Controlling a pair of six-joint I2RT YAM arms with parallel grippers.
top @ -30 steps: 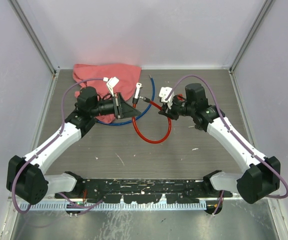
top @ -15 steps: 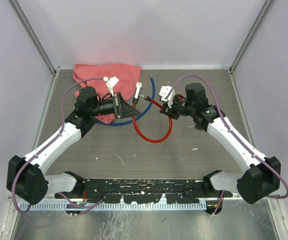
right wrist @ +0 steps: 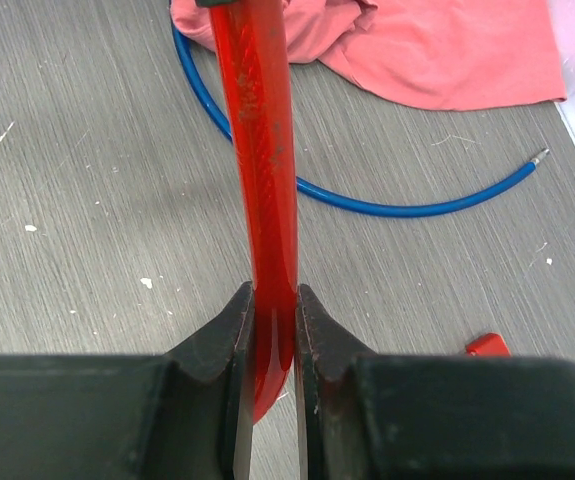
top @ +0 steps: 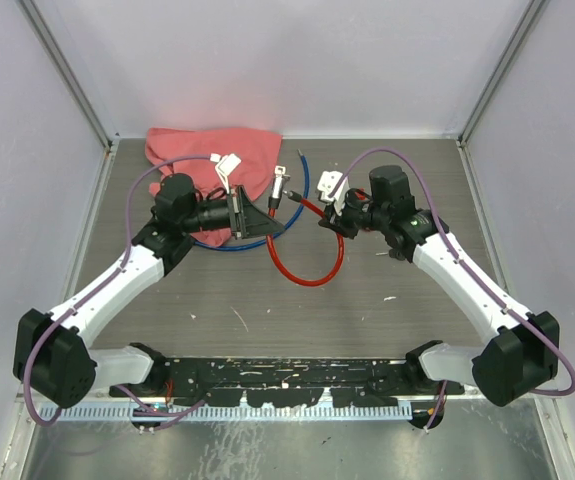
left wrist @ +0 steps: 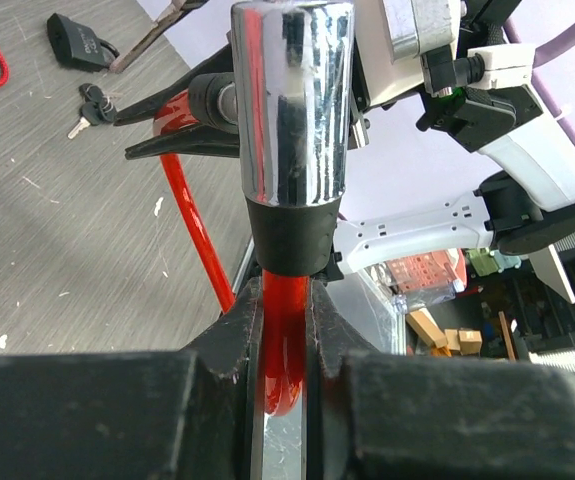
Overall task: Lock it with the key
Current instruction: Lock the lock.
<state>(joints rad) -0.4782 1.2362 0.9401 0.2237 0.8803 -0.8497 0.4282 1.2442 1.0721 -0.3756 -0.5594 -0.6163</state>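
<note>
The red cable (top: 312, 268) of the lock hangs in a loop between my two grippers above the table. My left gripper (left wrist: 284, 300) is shut on the red cable (left wrist: 282, 340) just below its black collar and chrome end piece (left wrist: 292, 100), which points toward the back wall. My right gripper (right wrist: 272, 300) is shut on another stretch of the red cable (right wrist: 262, 150). In the top view the left gripper (top: 267, 225) and the right gripper (top: 325, 222) face each other, a short gap apart. A key (left wrist: 87, 108) with a black head lies on the table beside a small black lock body (left wrist: 75, 42).
A red cloth (top: 212, 150) is bunched at the back left. A blue cable (right wrist: 367, 205) curves across the table under the red one. A small red piece (right wrist: 487, 345) lies on the table. Grey walls close in the left, right and back sides.
The left gripper and the chrome cable end have shifted slightly right, toward the right gripper. The red loop has narrowed a little. Both grips are unchanged.
</note>
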